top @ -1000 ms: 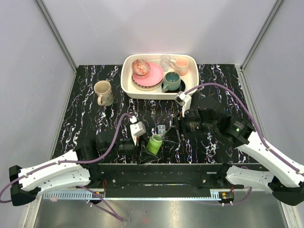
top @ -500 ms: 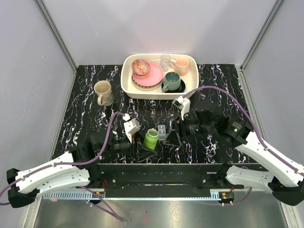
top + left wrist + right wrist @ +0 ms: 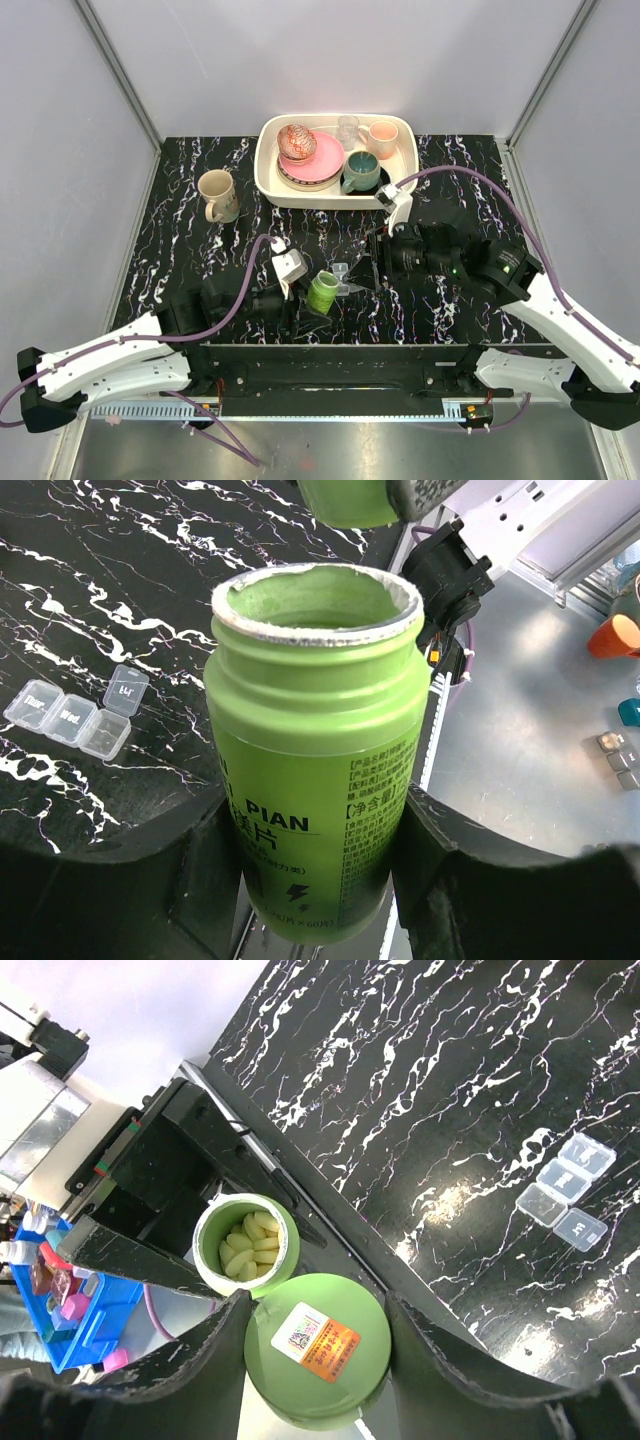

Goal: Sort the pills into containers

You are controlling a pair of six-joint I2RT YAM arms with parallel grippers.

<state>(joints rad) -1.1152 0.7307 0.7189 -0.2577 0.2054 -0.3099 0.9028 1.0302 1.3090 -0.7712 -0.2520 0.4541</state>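
My left gripper (image 3: pixel 315 825) is shut on a green bottle (image 3: pixel 315 730), which stands upright with its mouth open. Yellowish pills (image 3: pixel 250 1245) fill the bottle's inside in the right wrist view. My right gripper (image 3: pixel 315 1335) is shut on the bottle's green cap (image 3: pixel 318 1345), just beside and above the bottle's mouth. The cap (image 3: pixel 350 500) also shows at the top of the left wrist view. The containers (image 3: pixel 75 715), a clear strip of three small square boxes, lie on the black marble table, and are seen too in the right wrist view (image 3: pixel 565 1192). From above, the bottle (image 3: pixel 322 292) stands next to the containers (image 3: pixel 341 273).
A white tray (image 3: pixel 264 170) at the back holds a pink plate (image 3: pixel 318 160), a teal mug (image 3: pixel 361 172), a pink mug (image 3: pixel 382 139) and a glass. A beige mug (image 3: pixel 217 193) stands at the back left.
The right gripper has shifted slightly away from the near edge with the cap. The left gripper has shifted the bottle slightly away from the near edge.
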